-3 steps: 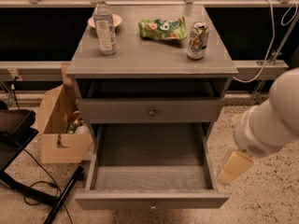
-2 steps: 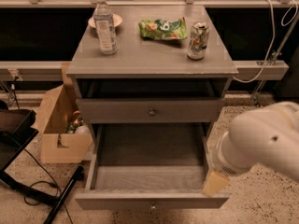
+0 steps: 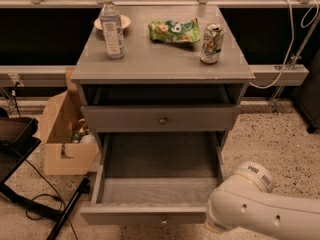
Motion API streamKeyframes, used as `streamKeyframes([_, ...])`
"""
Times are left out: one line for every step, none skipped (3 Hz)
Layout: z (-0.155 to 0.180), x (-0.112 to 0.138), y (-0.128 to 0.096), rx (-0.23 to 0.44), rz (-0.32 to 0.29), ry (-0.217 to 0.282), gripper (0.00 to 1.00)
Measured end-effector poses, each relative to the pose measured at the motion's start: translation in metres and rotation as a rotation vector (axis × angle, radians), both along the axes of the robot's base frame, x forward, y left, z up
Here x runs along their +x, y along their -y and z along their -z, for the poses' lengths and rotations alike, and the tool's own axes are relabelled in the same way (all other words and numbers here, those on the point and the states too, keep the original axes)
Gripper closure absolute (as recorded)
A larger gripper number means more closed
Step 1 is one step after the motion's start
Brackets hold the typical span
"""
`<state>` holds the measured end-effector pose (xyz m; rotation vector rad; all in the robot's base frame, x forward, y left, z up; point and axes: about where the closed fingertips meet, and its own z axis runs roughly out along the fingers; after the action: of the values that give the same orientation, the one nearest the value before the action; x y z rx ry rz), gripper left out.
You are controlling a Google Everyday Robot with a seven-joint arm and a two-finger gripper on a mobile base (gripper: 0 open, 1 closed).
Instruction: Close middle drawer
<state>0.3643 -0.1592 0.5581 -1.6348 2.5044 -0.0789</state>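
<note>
The middle drawer (image 3: 160, 159) is pulled far out of the grey cabinet. Its plain grey inside is empty, and its small brass knob (image 3: 163, 220) shows on the front panel at the bottom edge. The drawer above it (image 3: 161, 119), with its own brass knob, stands out only slightly. The lowest drawer is hidden beneath the open one. My white arm (image 3: 260, 209) lies at the lower right, next to the right front corner of the open drawer. The gripper itself is out of view, hidden beneath the wrist.
On the cabinet top stand a water bottle (image 3: 111, 26), a small plate (image 3: 113, 21), a green snack bag (image 3: 174, 30) and a drink can (image 3: 211, 44). An open cardboard box (image 3: 64, 134) sits on the floor to the left, with a black stand (image 3: 20, 149) and cables. A rail runs behind.
My arm has swung from the right side down and leftward to the drawer's right front corner. Its beige end part has dropped out of view. The drawer has not moved.
</note>
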Motion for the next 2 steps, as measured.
streamKeyframes([0.0479,-0.0293,-0.0088,0.034,0.053,-0.047,0.74])
streamKeyframes([0.0511,-0.0309,-0.009,0.045,0.128,-0.05,0.97])
